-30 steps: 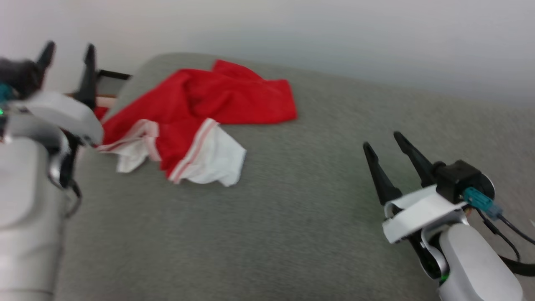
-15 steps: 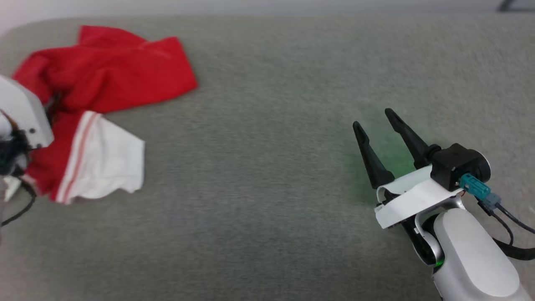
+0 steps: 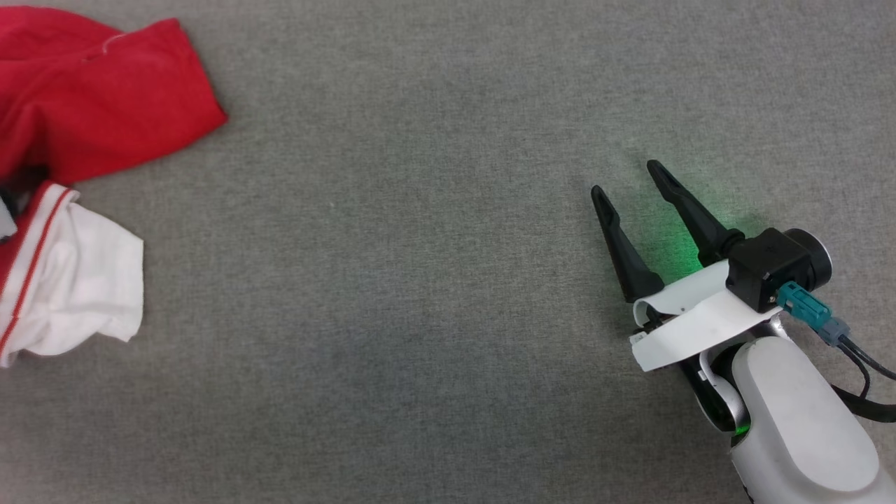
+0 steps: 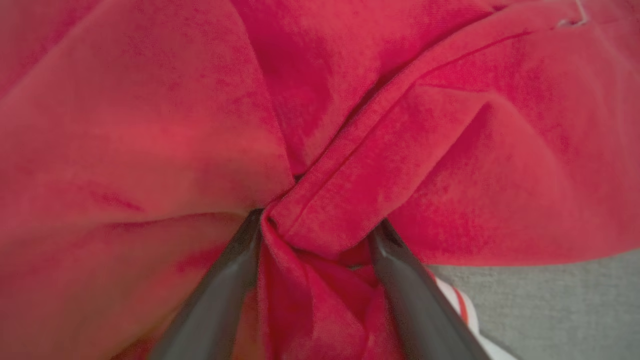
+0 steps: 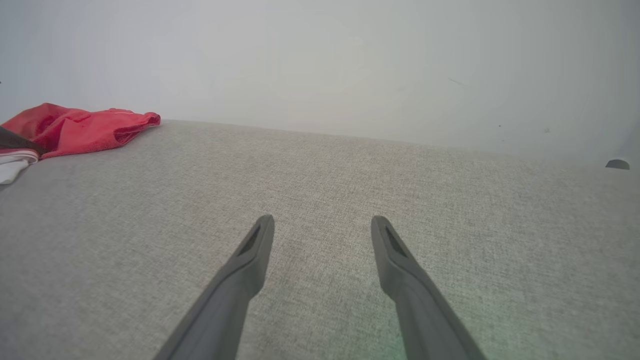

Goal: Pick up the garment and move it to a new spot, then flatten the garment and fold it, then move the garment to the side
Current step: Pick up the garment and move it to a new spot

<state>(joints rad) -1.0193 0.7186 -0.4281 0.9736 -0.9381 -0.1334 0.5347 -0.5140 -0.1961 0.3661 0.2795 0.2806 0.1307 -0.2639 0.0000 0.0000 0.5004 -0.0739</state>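
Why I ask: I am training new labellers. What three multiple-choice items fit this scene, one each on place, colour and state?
1. In the head view, where does the garment lie on the grey surface?
A. far left
B. centre
C. lower right

2. What colour is the garment's sleeve?
A. blue
B. white
C. black

3. How is the right gripper?
A. shut on the garment
B. shut on a cup
C. open, holding nothing

Key:
1 A, the red cloth runs off that view's left edge.
2 B, the sleeve past the striped trim is white.
3 C, its fingers stand apart over bare surface.
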